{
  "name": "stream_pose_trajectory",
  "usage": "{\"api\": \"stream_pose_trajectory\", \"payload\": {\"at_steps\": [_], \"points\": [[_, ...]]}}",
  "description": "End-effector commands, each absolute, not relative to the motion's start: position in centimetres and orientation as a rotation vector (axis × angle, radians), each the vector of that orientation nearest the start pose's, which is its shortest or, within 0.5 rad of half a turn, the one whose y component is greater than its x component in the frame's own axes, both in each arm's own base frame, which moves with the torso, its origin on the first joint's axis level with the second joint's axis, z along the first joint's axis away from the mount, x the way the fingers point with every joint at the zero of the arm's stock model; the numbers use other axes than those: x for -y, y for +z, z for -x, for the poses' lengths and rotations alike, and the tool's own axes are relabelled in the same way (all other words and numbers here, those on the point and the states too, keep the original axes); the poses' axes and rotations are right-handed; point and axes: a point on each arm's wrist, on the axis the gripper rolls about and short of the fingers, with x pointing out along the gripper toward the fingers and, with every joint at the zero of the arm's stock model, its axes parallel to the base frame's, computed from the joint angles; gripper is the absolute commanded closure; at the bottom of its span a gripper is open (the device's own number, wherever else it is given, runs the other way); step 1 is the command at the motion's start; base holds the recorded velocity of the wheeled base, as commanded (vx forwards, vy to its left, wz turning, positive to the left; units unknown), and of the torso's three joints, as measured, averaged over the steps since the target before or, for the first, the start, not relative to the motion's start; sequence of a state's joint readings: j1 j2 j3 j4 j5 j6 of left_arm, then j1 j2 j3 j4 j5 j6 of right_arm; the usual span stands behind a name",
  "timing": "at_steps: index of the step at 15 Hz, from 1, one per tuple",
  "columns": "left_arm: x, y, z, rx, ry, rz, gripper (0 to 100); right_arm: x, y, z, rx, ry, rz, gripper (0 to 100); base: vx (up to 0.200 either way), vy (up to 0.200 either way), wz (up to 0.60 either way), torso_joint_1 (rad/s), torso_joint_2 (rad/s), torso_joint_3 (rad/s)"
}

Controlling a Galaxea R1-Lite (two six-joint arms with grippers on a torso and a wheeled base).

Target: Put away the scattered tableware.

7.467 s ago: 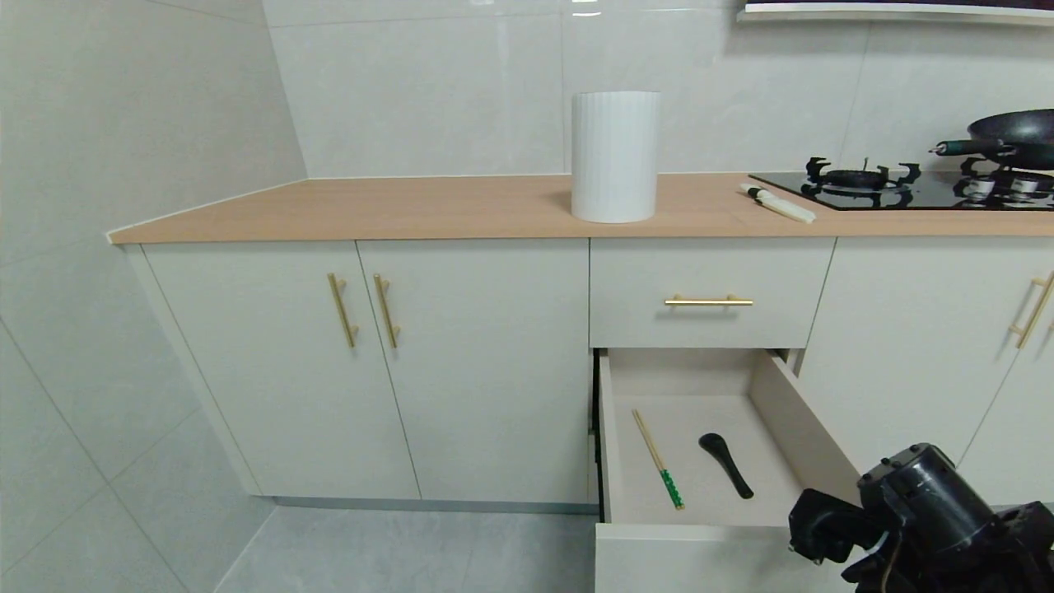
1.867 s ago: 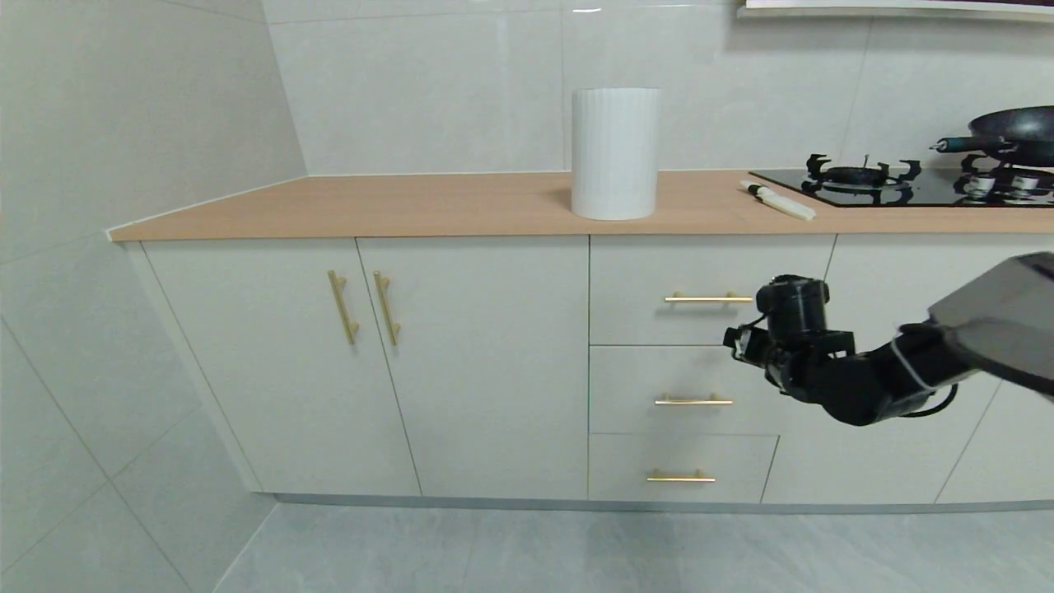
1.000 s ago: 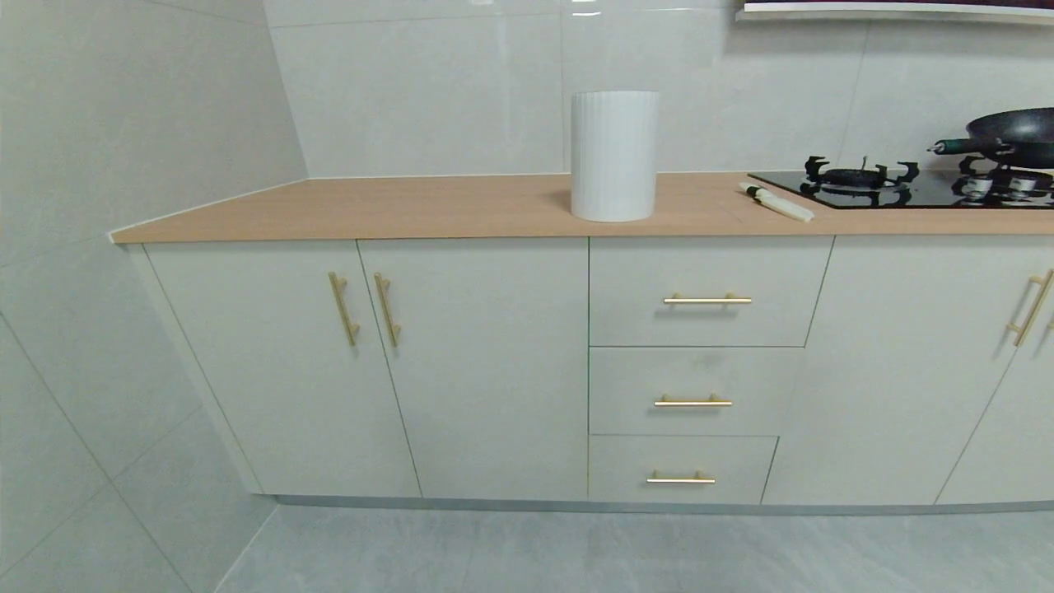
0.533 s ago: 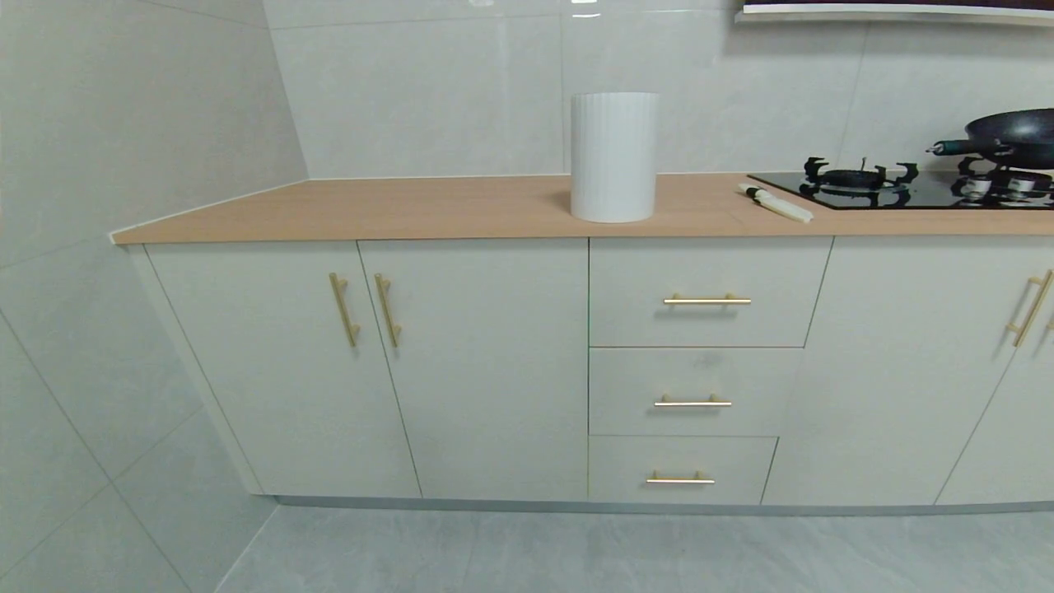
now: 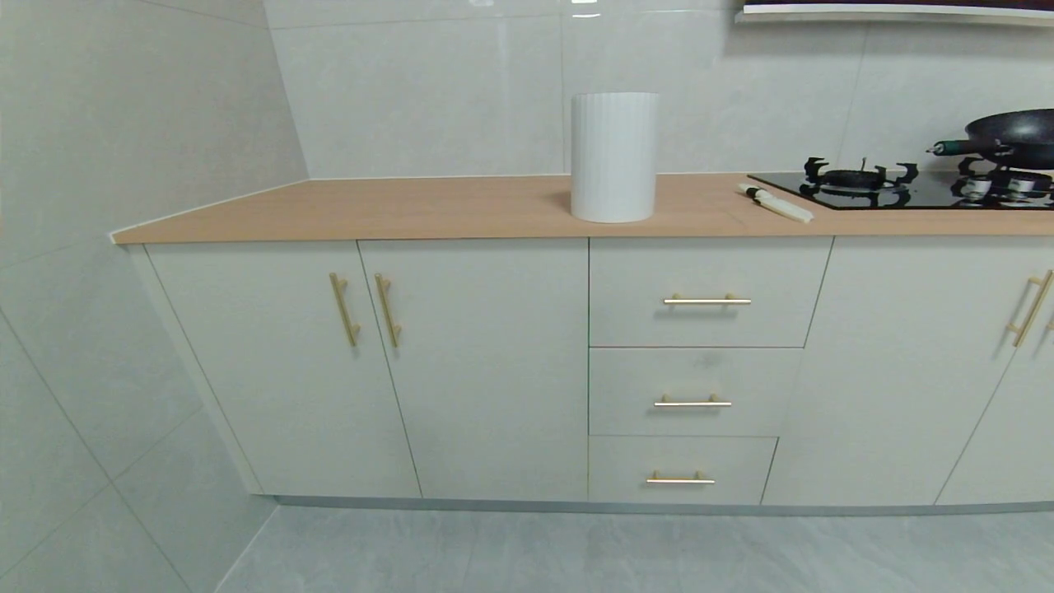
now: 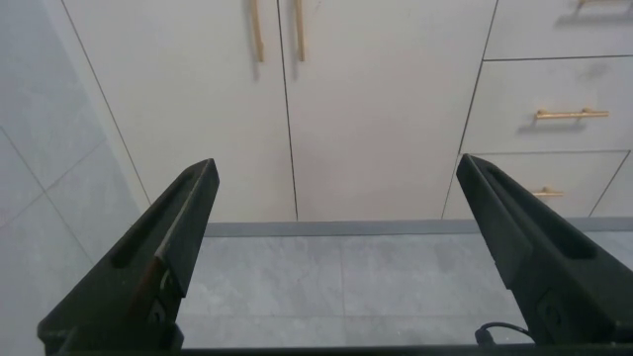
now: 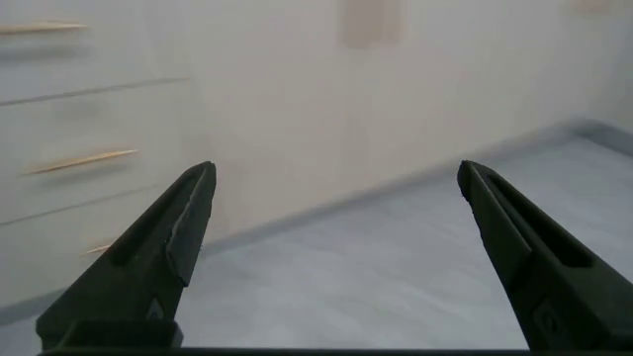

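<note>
All of the drawers stand closed in the head view: the top drawer (image 5: 706,292), the middle drawer (image 5: 693,392) and the bottom drawer (image 5: 680,469), each with a brass handle. A pale utensil (image 5: 776,203) lies on the wooden countertop (image 5: 395,210) beside the stove. My left gripper (image 6: 336,237) is open and empty, held low over the grey floor and facing the cabinet doors (image 6: 287,99). My right gripper (image 7: 336,247) is open and empty too, low above the floor with the drawer fronts (image 7: 79,129) off to one side.
A tall white ribbed canister (image 5: 614,156) stands on the countertop. A black gas stove (image 5: 906,185) with a dark wok (image 5: 1009,132) is at the right end. Double cabinet doors (image 5: 362,362) sit left of the drawers. Tiled wall closes the left side.
The middle drawer, open earlier with chopsticks and a black spoon inside, is now closed. My right arm, at the drawer fronts 1.9 s ago, has left the head view. Nothing in the head view differs over the last second, but my right arm is still moving.
</note>
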State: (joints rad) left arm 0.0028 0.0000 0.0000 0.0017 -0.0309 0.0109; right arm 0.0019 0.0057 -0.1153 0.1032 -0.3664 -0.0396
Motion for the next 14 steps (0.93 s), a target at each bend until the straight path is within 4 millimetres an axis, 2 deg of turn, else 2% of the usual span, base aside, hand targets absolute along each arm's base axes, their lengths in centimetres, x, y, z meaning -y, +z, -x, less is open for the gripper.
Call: {"api": "stream_pose_trajectory", "payload": {"at_steps": [1,4,6,10,14], "points": [[0.08,7.53,2.28,-0.001,-0.028,-0.011,0,0.69,8.18,2.57,0.018,-0.307,0.028,0,0.000,0.000,0.00,0.000,0.00,0.000],[0.08,7.53,2.28,-0.001,-0.028,-0.011,0,0.28,8.15,2.38,0.041,-0.123,0.028,0,0.000,0.000,0.00,0.000,0.00,0.000],[0.08,7.53,2.28,-0.001,-0.028,-0.011,0,0.15,8.15,2.35,0.040,-0.062,0.029,0,0.000,0.000,0.00,0.000,0.00,0.000],[0.08,7.53,2.28,-0.001,-0.028,-0.011,0,0.01,8.06,2.33,0.035,0.001,-0.069,0,0.000,0.000,0.00,0.000,0.00,0.000],[0.08,7.53,2.28,-0.001,-0.028,-0.011,0,-0.08,8.05,2.33,0.032,0.041,-0.064,0,0.000,0.000,0.00,0.000,0.00,0.000]]}}
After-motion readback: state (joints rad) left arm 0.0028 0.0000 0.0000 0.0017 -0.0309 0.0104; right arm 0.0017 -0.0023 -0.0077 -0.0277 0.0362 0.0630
